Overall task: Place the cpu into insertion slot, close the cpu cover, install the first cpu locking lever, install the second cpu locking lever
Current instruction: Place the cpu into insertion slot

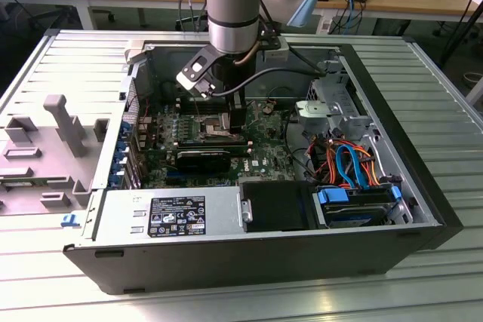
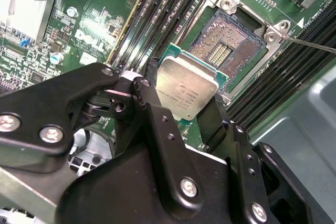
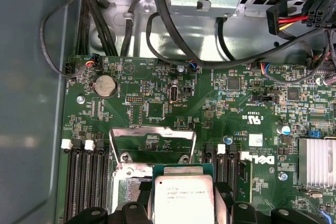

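Open computer case (image 1: 249,258) lying on its side on a slatted metal table (image 1: 423,292). Arm (image 1: 234,5) stands over the case's middle, above the green circuit board (image 3: 157,85). Gripper (image 2: 185,95) is clamped narrow on the cpu (image 2: 189,80) — a finger (image 2: 152,108) on each of two opposite edges, metal top facing up. cpu cover (image 3: 152,141) stands raised, open. Insertion slot (image 2: 227,43) is bare, contacts showing. The cpu hangs just beside it, overlapping one corner of its rim — not seated.

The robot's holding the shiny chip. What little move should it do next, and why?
Probably line the cpu up over the insertion slot and lower it slightly: the gripper holds it clear of the socket's bare pins, and the cpu cover stands open.
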Controlling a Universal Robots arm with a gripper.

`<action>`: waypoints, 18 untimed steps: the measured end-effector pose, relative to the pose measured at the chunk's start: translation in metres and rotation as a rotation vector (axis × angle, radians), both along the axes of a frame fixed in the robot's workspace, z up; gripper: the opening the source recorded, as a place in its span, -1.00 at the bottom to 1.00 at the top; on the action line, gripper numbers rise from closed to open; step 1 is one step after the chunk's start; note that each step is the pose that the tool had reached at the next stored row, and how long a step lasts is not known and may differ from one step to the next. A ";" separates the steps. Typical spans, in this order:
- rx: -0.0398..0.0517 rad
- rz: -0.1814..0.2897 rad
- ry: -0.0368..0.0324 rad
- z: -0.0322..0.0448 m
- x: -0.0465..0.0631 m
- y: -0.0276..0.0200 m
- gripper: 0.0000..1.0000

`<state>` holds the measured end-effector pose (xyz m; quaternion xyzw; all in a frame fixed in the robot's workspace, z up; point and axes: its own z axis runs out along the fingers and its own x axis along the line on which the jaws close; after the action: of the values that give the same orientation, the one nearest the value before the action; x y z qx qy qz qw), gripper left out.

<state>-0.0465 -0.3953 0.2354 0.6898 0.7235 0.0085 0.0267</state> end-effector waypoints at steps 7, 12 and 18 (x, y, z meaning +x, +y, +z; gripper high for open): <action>0.0000 0.000 0.0000 -0.0012 0.000 0.0000 0.09; 0.0000 0.000 0.0000 -0.0021 0.000 0.0000 0.09; 0.0000 0.000 0.0000 -0.0035 0.000 0.0000 0.09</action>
<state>-0.0465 -0.3953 0.2319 0.6898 0.7235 0.0085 0.0268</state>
